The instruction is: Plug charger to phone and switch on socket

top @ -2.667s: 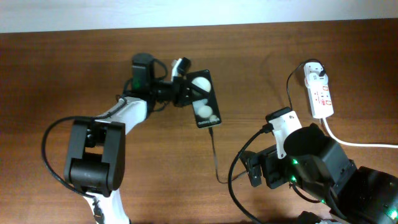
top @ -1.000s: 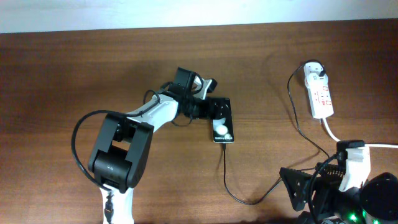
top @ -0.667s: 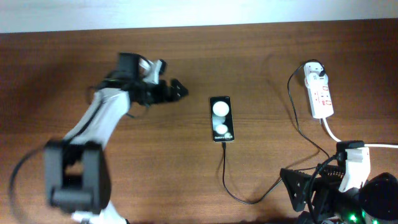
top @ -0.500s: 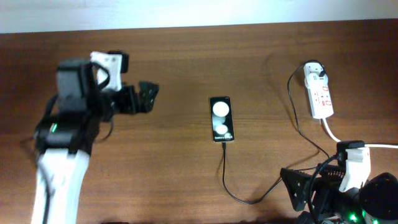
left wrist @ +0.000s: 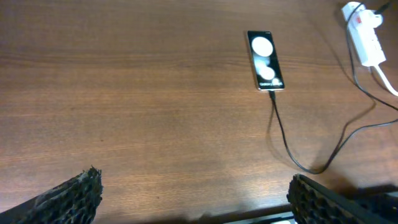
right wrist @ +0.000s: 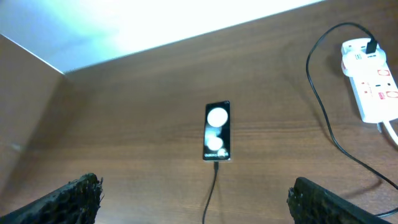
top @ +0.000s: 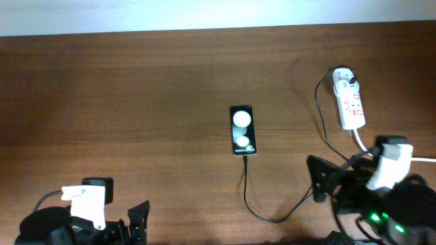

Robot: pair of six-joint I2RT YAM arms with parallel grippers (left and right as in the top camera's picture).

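A broad brown wooden worktop (top: 136,102), seen from above. My left arm (top: 85,204) sits at its near left corner, my right arm (top: 388,170) at its near right. Both my left jaws and my right jaws are spread fully wide and hold nothing.

The socket (top: 349,103), a white strip, lies at the far right, closer to my right jaws. The phone (top: 244,130) lies flat and face up at the middle of the worktop. The charger (top: 246,184) runs from the phone's near end, loops toward me, then climbs to its adapter (top: 345,75) at the socket's far end.

The plug tip looks seated, so I judge only the switch remains. Small red switches (right wrist: 390,94) mark the socket's face; I cannot tell which serves the adapter.

To do it well, I should narrow my right jaws, descend clear of the cable, and press gently so the strip does not slide.
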